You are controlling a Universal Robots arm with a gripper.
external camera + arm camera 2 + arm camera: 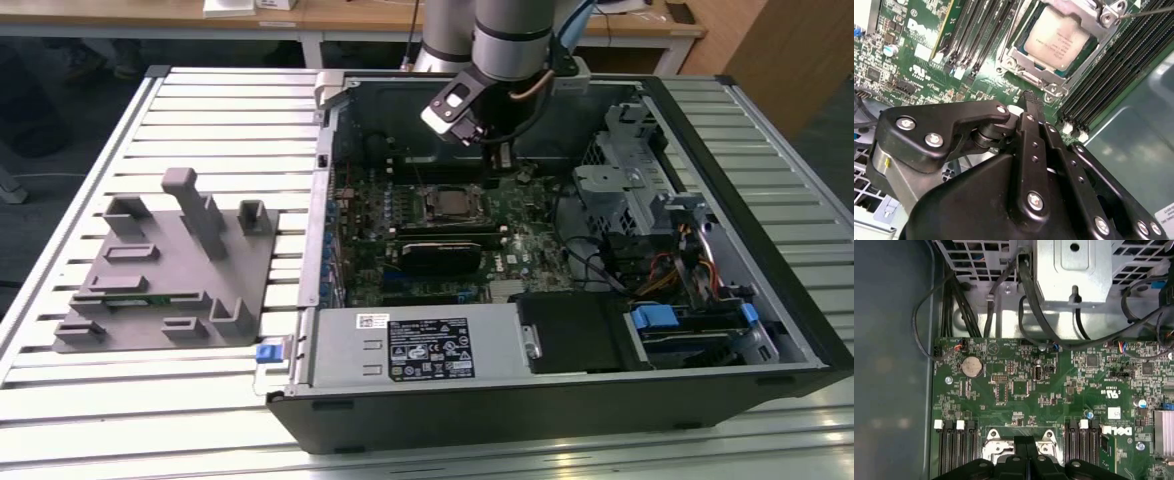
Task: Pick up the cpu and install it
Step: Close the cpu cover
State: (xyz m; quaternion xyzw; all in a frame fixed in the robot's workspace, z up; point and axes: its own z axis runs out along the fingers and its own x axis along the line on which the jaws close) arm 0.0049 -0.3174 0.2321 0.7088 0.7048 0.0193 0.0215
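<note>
—One claw [505, 172] hangs at the end of the arm [514, 30], inside the open computer case [534, 425]. How do its fingers stand?

—Pressed together, with nothing between them. In both wrist views the two black fingers [1026, 145] meet tip to tip, and the claw carries no part.

—And the cpu?

—The cpu [1061, 42] lies flat in its socket near the middle of the motherboard [1079, 385], silver top up. The socket's metal frame [1026, 75] runs around it. Rows of memory slots [1104, 85] lie along two opposite sides of the socket.

—Does the claw touch it?

—No. In the second wrist view the fingertips sit near one corner of the frame, off to the side of the cpu. Whether they touch the board cannot be told.

—What else shows on the board?

—A round coin battery [973, 366] sits toward the board's edge that faces the metal cage [1074, 270]. Black cables [961, 307] drop from beside that cage to the same edge.

—And outside the case?

—The case lies on its side on a slatted metal table [200, 100]. A grey holder [147, 290] with upright posts rests on the table beside the case, toward the table's edge at the exterior view's left.
</note>
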